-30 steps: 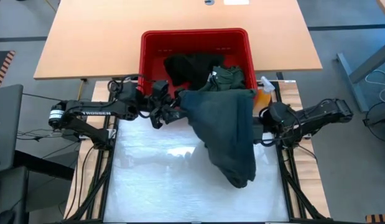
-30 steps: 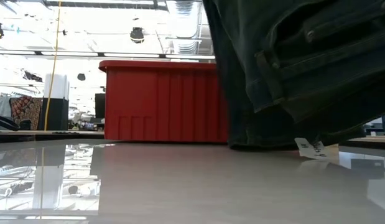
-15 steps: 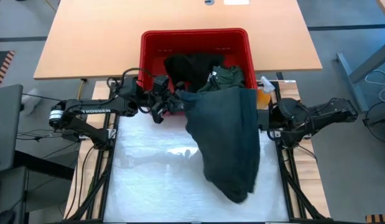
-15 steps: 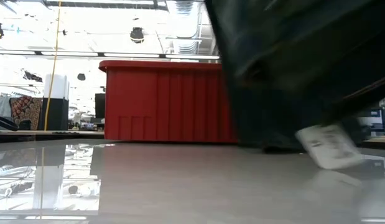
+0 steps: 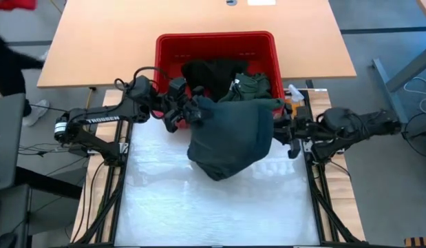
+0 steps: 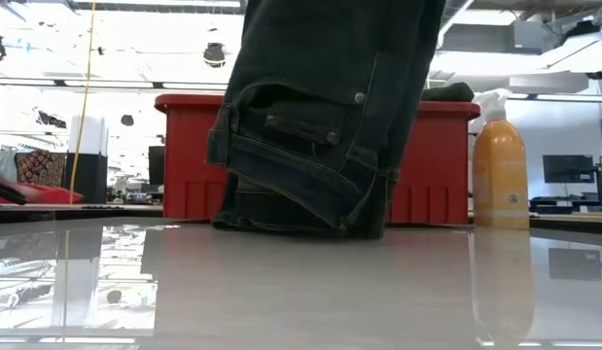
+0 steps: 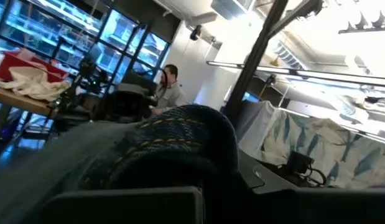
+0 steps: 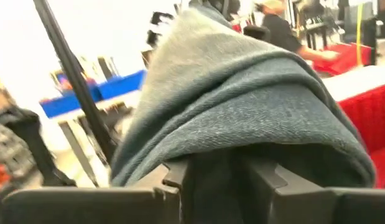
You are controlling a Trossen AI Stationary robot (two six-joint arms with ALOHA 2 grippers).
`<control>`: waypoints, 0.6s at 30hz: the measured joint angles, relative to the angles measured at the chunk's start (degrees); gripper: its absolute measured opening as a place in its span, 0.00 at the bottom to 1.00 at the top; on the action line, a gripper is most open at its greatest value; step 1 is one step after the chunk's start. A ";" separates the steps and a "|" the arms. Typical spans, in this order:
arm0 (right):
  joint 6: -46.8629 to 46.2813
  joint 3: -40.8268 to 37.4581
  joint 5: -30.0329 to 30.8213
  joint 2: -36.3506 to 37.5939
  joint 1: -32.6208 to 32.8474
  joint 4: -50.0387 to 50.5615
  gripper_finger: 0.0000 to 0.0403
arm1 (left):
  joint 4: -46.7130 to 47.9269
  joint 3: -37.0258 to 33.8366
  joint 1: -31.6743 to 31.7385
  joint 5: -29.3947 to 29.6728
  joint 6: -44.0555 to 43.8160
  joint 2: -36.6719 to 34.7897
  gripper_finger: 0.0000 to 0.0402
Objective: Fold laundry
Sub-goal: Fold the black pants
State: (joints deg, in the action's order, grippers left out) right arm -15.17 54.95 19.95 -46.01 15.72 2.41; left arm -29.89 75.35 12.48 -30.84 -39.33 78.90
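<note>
Dark teal jeans (image 5: 230, 134) hang bunched between my two grippers in front of the red basket (image 5: 168, 62). Their lower end (image 6: 301, 219) rests on the white table cover. My left gripper (image 5: 193, 114) is shut on their upper left part, close to the basket's near rim. At their right side stands my right gripper (image 5: 287, 131), fingers apart, with cloth (image 8: 242, 106) lying over and between them. A black garment (image 5: 206, 72) and a green garment (image 5: 252, 86) lie in the basket. My left gripper holds a thick bunched fold at the jeans' upper left (image 7: 173, 137), coming roughly level from the table's left. The cloth humps over the fingers and hides the place of contact. The jeans hang below, lower end on the table. My right gripper has a fold of the jeans' right side (image 8: 217, 162) draped over its spread fingers (image 8: 176, 177) and filling the gap between them. It comes level from the table's right. Whether the fingers press the cloth I cannot tell.
An orange spray bottle (image 6: 500, 165) stands at the basket's right near corner, close to my right gripper. The white table cover (image 5: 199, 207) lies bare toward the near edge. A wooden table (image 5: 96, 41) stands behind the basket; a person (image 5: 6, 58) shows at the far left.
My left gripper has moved up to the jeans' upper left edge, toward the basket, still holding them. The jeans, which hung long toward the near right, have bunched up; their lower end has slid along the table toward the far edge and the middle.
</note>
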 joint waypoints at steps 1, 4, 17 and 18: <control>-0.03 -1.25 0.06 0.49 0.44 -2.72 0.31 | 0.17 0.01 0.32 0.01 -0.07 -0.03 0.02; -1.70 -5.92 1.02 1.88 1.33 -8.87 0.31 | 0.53 0.04 1.29 -0.13 -0.81 -0.03 0.01; -10.53 -18.46 5.22 3.53 3.11 -25.54 0.42 | 0.45 0.04 4.46 -5.38 -4.74 -0.20 0.01; -10.55 -18.46 5.20 3.53 3.18 -25.83 0.44 | 0.57 0.04 4.98 -6.59 -4.82 -0.44 0.01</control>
State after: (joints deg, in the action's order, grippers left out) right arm -25.72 36.49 25.15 -42.48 18.90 -23.42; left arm -29.32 75.40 17.46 -37.43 -44.15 78.46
